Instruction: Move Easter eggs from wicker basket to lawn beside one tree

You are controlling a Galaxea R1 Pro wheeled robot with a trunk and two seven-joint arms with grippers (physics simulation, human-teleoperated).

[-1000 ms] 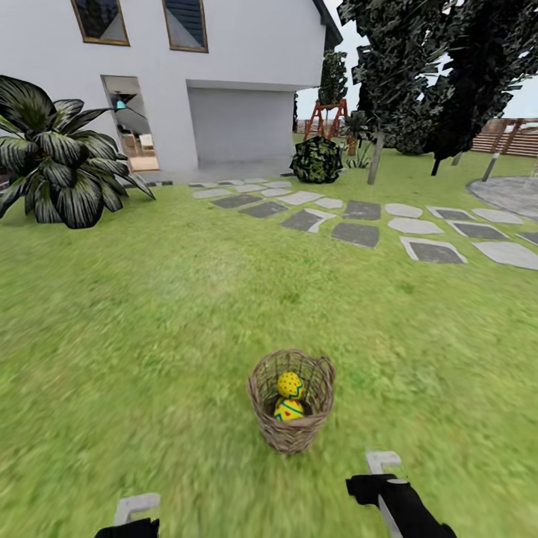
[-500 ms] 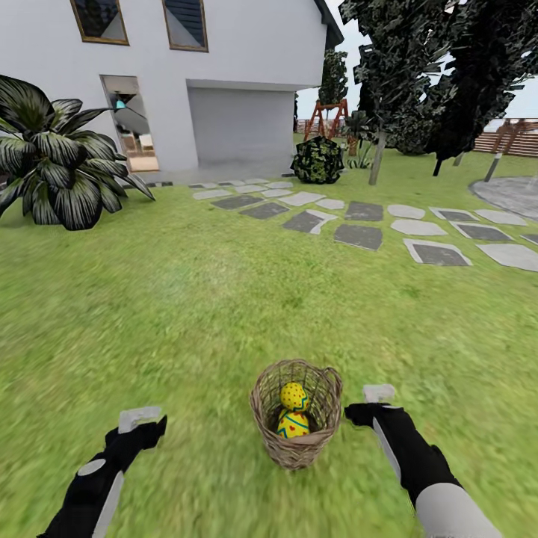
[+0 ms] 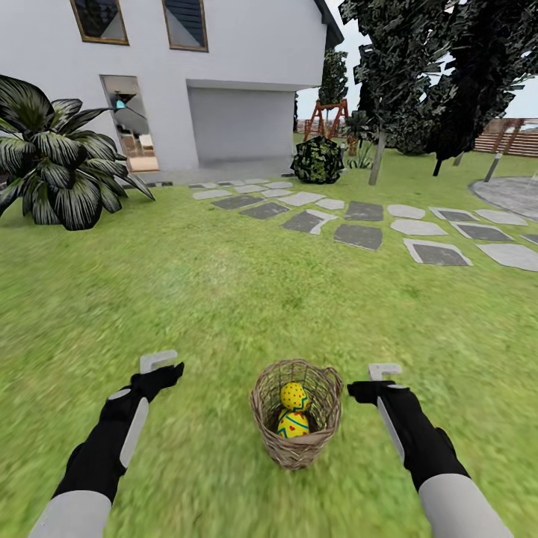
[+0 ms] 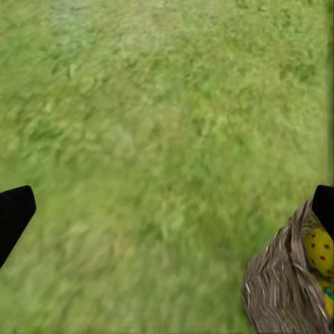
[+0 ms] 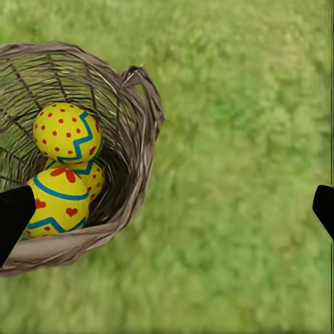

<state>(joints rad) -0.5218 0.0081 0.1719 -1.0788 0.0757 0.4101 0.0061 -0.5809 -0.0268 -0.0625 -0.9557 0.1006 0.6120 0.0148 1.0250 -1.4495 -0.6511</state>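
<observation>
Basket (image 3: 297, 422) stands on the lawn (image 3: 224, 299) directly in front of me, between my two arms, so both can reach it without turning the trunk. My right gripper (image 3: 383, 371) hovers just beside its right rim, and my left gripper (image 3: 158, 362) is farther away on the left side, over bare grass. Both have the fingers spread apart and hold nothing; in the wrist views I see only the dark fingertips at the far edges, with grass between them.

Inside the wicker basket the Easter eggs (image 5: 67, 132) lie piled one on another. In the right wrist view I count three: one on top, one near the rim, and a third half hidden between them. From the head view only two are clear.

I judge that the task is at its beginning, since no egg is out yet. The right gripper is nearer, so it should go over the rim and down to the top egg.

Far away, behind the stepping stones (image 3: 359, 234), stands a tree (image 3: 376, 158) with a pale trunk, where the eggs could go.
</observation>
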